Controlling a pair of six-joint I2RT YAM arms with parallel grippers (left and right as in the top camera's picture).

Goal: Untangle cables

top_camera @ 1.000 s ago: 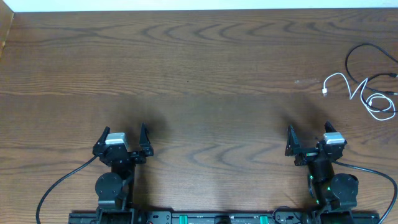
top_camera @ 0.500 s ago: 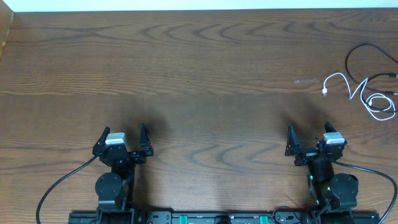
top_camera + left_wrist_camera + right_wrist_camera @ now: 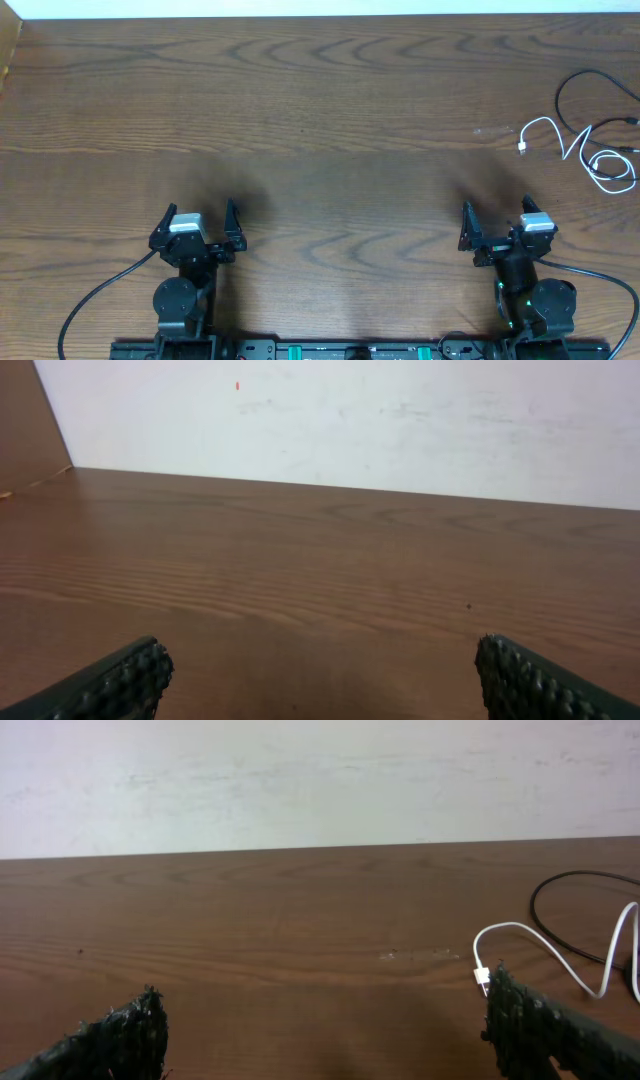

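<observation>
**Left hand (image 3: 197, 210) and right hand (image 3: 497, 208) both wide open, nothing held**

Down at the near left of the tabletop (image 3: 330, 120), the left hand sits well above the wood with its two fingers spread as far apart as they go. Nothing lies between them. From its own camera, the left hand (image 3: 320, 670) shows only two dark, nubbly fingertips (image 3: 120, 680) at the bottom corners, with bare brown grain running away to a pale wall (image 3: 350, 410). A thick black lead (image 3: 95, 295) curls off the left side of that hand toward the near edge.

Across at the near right, the right hand has the same pose: fingers splayed, empty, pointing up the tabletop. In its own view the right hand (image 3: 320, 1020) frames bare wood.

Well beyond it, at the far right edge, lie the two cords. The white cord (image 3: 548, 120) arches up from its small plug (image 3: 523, 147), dips, rises again and ends in a little coil. The black cord (image 3: 559, 100) sweeps a wide loop behind it and crosses over the white one near that coil. The right wrist camera catches the white cord (image 3: 520, 926), its plug (image 3: 481, 976) and the black cord (image 3: 545, 890) just past the right fingertip. Both hands are well apart from the cords.
</observation>
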